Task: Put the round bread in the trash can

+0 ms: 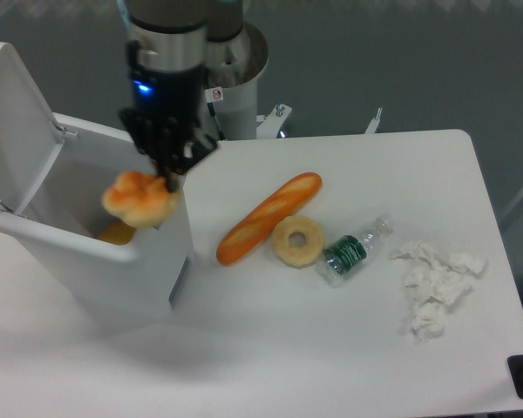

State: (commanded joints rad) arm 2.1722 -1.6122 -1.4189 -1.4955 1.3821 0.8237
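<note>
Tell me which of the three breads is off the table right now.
The round bread, the knotted golden bun held in the gripper over the open trash can. The baguette and ring bread lie on the table.

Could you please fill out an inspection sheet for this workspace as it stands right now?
Surface: white table, no spills seen.
Job's things: round bread held over the open trash can, lid flipped up; something orange lies inside.
Clutter: baguette, ring bread, small bottle, crumpled tissue.
Grippers: pincer shut on the bread.
Cables: thin black one on the robot base.
Surroundings: robot base, dark floor.
</note>
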